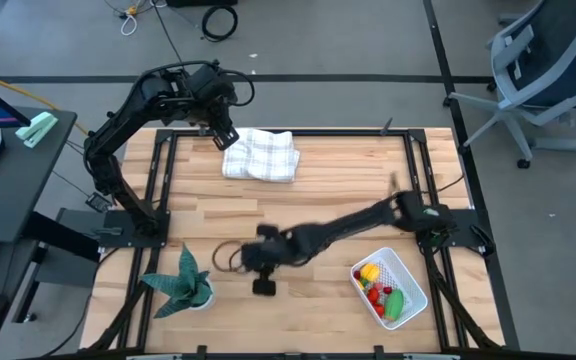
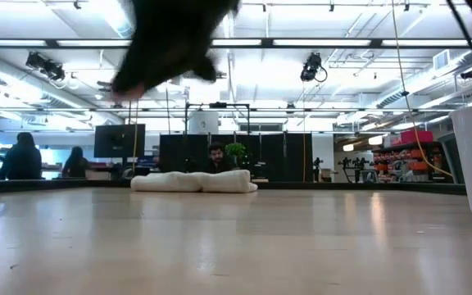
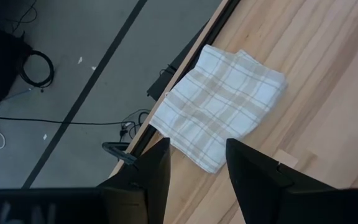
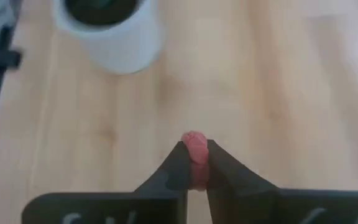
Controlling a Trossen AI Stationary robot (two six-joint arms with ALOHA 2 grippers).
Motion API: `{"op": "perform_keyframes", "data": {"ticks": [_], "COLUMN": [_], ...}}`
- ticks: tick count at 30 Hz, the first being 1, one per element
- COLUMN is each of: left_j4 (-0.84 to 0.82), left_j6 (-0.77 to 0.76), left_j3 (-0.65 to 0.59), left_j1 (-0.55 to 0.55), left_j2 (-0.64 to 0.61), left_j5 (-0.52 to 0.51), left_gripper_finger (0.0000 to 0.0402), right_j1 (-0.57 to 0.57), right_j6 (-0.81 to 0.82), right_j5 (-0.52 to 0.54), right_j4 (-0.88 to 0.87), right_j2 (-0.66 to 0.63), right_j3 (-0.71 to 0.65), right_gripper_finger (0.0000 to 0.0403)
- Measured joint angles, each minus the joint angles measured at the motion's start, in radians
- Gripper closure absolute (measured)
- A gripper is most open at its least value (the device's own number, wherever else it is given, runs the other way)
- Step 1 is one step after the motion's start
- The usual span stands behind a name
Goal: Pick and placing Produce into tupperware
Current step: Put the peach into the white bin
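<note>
Pinkish produce [image 4: 195, 149] sits pinched between the right tool's [image 4: 194, 163] fingers, over bare desk [image 1: 318, 195] near the potted plant [image 1: 181, 282]. It looks light and small, probably smooth plastic, so a firm grip across its middle suits it. More pieces lie in the tupperware [image 1: 409, 273]. Spread, the left tool [image 3: 194, 163] waits above the cloth [image 3: 219, 115].

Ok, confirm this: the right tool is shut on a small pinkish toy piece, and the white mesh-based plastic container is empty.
Not quite. The right tool is indeed shut on the small pinkish toy piece, as the right wrist view shows. But the white mesh-based plastic container is not empty: the high view shows yellow, red and green toy pieces already in it.
</note>
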Motion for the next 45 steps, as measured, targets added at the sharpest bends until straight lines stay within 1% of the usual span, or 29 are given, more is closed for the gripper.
{"op": "perform_keyframes", "data": {"ticks": [2,5,7,9,12,15,18,20,22,25,29,30,32,36,38,42,45], "left_j4": [0.000,0.000,0.001,0.001,0.001,0.002,0.001,0.000,0.000,-0.001,-0.001,-0.001,-0.001,-0.001,-0.001,-0.001,-0.001], "left_j6": [0.000,-0.001,-0.009,-0.027,-0.031,-0.034,-0.071,-0.120,-0.181,-0.261,-0.304,-0.308,-0.301,-0.225,-0.210,-0.201,-0.184], "left_j3": [0.000,0.000,0.000,0.000,0.000,0.000,0.000,0.000,0.000,0.000,0.000,0.000,0.000,0.000,0.000,0.000,0.000], "left_j1": [0.000,0.000,0.000,0.000,0.000,0.000,-0.001,-0.004,-0.004,-0.008,-0.035,-0.041,-0.056,-0.068,-0.069,-0.069,-0.069], "left_j2": [0.000,0.000,0.000,0.000,0.000,0.000,0.001,0.001,0.002,0.002,0.002,0.002,0.002,0.002,0.003,0.003,0.003], "left_j5": [0.000,0.000,0.000,0.000,0.000,0.000,0.000,0.005,0.045,0.119,0.138,0.139,0.140,0.139,0.139,0.139,0.139], "left_gripper_finger": [0.0239,0.0239,0.0239,0.0239,0.0239,0.0239,0.0239,0.0239,0.0239,0.0239,0.0239,0.0239,0.0239,0.0239,0.0239,0.0239,0.0239], "right_j1": [-0.004,0.009,0.023,0.036,0.063,0.113,0.169,0.196,0.219,0.259,0.323,0.338,0.368,0.412,0.421,0.423,0.419], "right_j6": [0.039,0.136,0.238,0.376,0.598,0.765,0.883,0.944,1.038,1.200,1.435,1.483,1.544,1.568,1.590,1.627,1.627], "right_j5": [0.061,0.173,0.250,0.293,0.290,0.269,0.253,0.237,0.197,0.088,-0.101,-0.154,-0.212,-0.210,-0.210,-0.214,-0.257], "right_j4": [-0.131,-0.357,-0.503,-0.650,-0.833,-0.915,-1.003,-0.983,-0.991,-0.993,-0.980,-0.953,-0.846,-0.557,-0.458,-0.347,-0.303], "right_j2": [-0.081,-0.194,-0.285,-0.370,-0.454,-0.510,-0.541,-0.566,-0.589,-0.643,-0.700,-0.720,-0.759,-0.822,-0.837,-0.839,-0.839], "right_j3": [0.003,-0.001,0.000,0.004,0.003,0.002,0.001,-0.047,-0.109,-0.269,-0.513,-0.569,-0.675,-0.863,-0.931,-1.018,-1.057], "right_gripper_finger": [0.0370,0.0356,0.0349,0.0347,0.0350,0.0357,0.0358,0.0357,0.0357,0.0360,0.0363,0.0362,0.0359,0.0349,0.0345,0.0332,0.0308]}}
